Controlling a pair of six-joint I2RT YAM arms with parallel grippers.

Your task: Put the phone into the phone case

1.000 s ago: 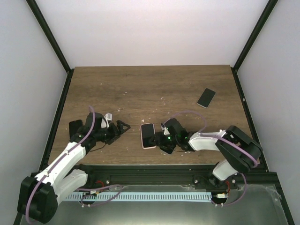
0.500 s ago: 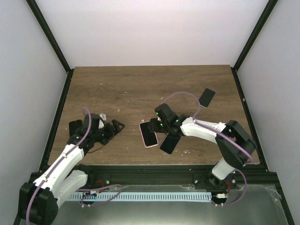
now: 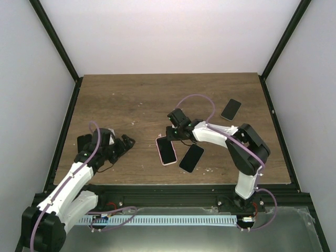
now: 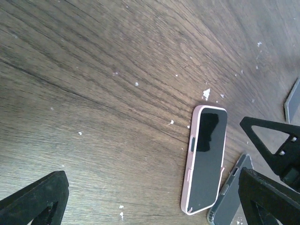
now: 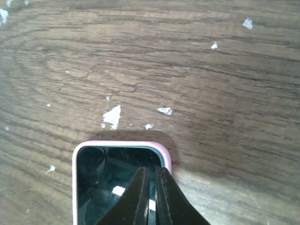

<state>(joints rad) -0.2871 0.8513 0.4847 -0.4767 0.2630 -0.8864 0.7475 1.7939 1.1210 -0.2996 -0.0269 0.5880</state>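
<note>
The phone, black screen up, lies inside the pink phone case near the table's front middle. In the right wrist view the pink phone case rims the phone's glass. My right gripper is shut with nothing between its fingers. Its tips are over the screen at the phone's far right corner; I cannot tell whether they touch it. My left gripper stands wide open to the left of the phone, apart from it. The left wrist view shows the cased phone ahead of the open gripper.
A second dark phone lies tilted just right of the pink case, also seen at the lower edge of the left wrist view. A third dark phone rests at the back right. White flecks dot the wooden table.
My right gripper swung from the near right of the cased phone to its far end and shut, uncovering the second dark phone. The left gripper drew back slightly to the left.
</note>
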